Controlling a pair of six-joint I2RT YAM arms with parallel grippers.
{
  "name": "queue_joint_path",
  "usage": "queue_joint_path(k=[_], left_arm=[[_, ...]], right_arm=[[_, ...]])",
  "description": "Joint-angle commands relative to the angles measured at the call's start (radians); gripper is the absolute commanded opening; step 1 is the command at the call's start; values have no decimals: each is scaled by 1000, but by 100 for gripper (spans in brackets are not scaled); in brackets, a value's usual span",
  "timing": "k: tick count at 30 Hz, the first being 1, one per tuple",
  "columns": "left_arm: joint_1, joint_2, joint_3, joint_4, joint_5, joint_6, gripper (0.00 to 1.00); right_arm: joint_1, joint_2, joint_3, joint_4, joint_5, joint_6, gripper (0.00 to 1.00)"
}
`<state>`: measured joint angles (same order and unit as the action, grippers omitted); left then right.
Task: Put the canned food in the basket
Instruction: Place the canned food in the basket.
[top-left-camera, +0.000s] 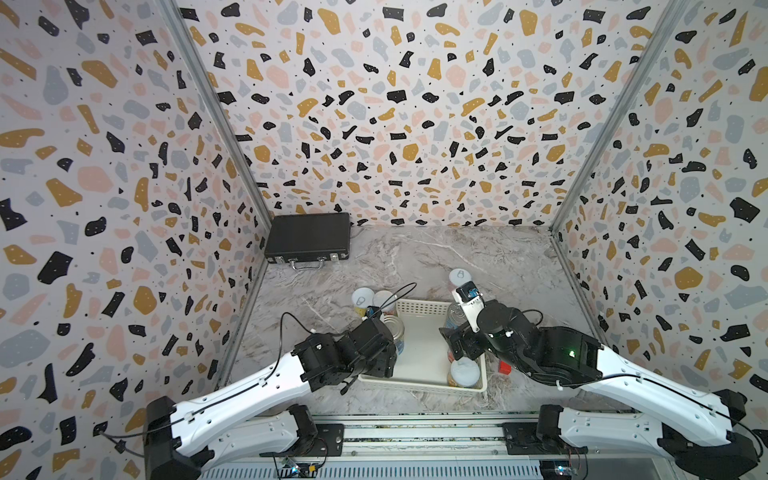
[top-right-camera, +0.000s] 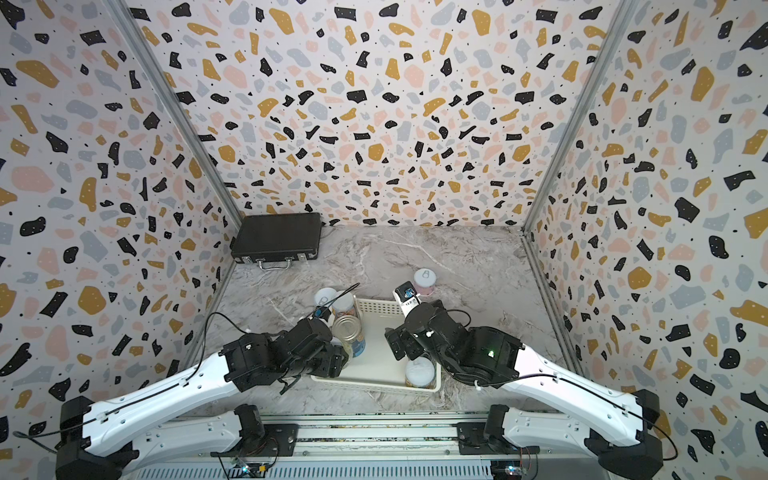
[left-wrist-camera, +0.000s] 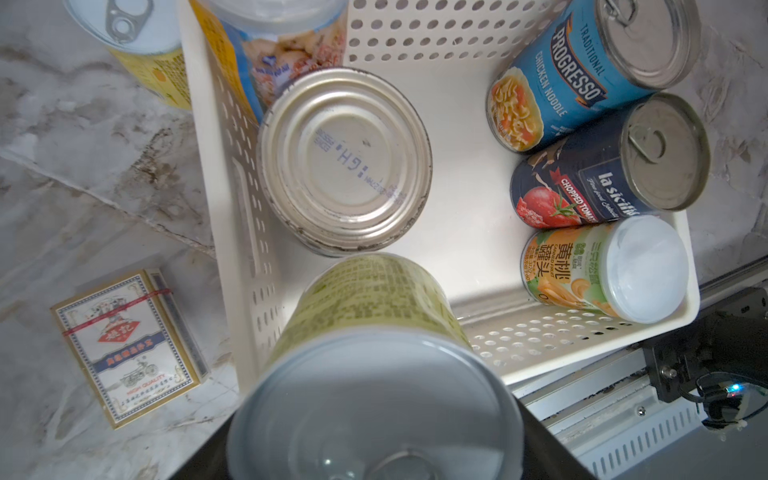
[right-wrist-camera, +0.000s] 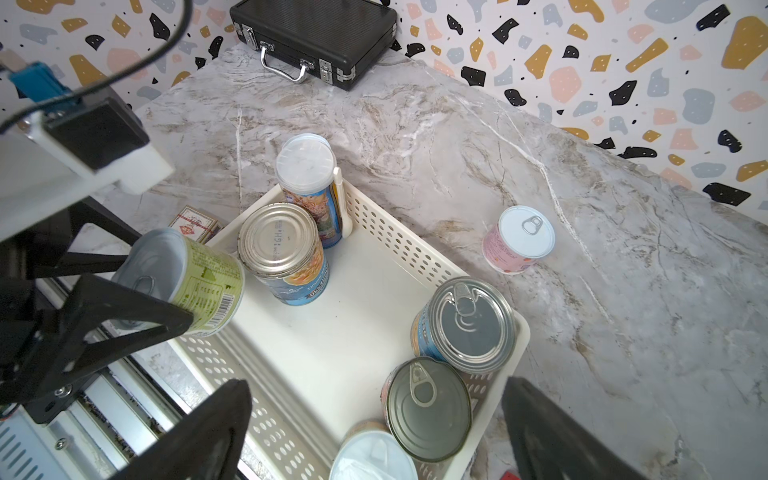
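Note:
The white perforated basket (top-left-camera: 419, 380) (left-wrist-camera: 457, 232) (right-wrist-camera: 353, 328) holds several cans of canned food: an upturned silver can (left-wrist-camera: 345, 162), a tall blue-labelled can (left-wrist-camera: 282, 41), a Progresso can (left-wrist-camera: 582, 70), a tomato can (left-wrist-camera: 602, 166) and an orange-labelled can (left-wrist-camera: 602, 270). My left gripper (right-wrist-camera: 158, 291) is shut on a green-labelled, white-lidded can (left-wrist-camera: 365, 353) (right-wrist-camera: 195, 282), tilted above the basket's near-left corner. My right gripper (right-wrist-camera: 378, 432) (top-left-camera: 457, 345) hangs open over the cans on the basket's right side. A yellow can (top-left-camera: 363, 298) and a pink can (top-left-camera: 459, 277) (right-wrist-camera: 519, 241) stand on the table outside the basket.
A black briefcase (top-left-camera: 307, 239) lies at the back left corner. A printed card box (left-wrist-camera: 129, 345) lies left of the basket. A small red block (top-left-camera: 504, 366) sits right of it, by the right arm. The metal rail (top-left-camera: 415, 432) runs along the table's front.

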<state>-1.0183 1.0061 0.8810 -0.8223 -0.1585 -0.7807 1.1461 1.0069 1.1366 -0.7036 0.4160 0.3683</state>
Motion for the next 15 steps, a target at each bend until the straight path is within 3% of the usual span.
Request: queue_joint_path(k=[1,15], left_arm=[[-12,18,-12,62,7,-11,37],[-13,200,-39,140,-32,1,37]], right_arm=[[-3,-12,4,-6,14,-9,100],[-3,-13,-5,-7,13,-8,100]])
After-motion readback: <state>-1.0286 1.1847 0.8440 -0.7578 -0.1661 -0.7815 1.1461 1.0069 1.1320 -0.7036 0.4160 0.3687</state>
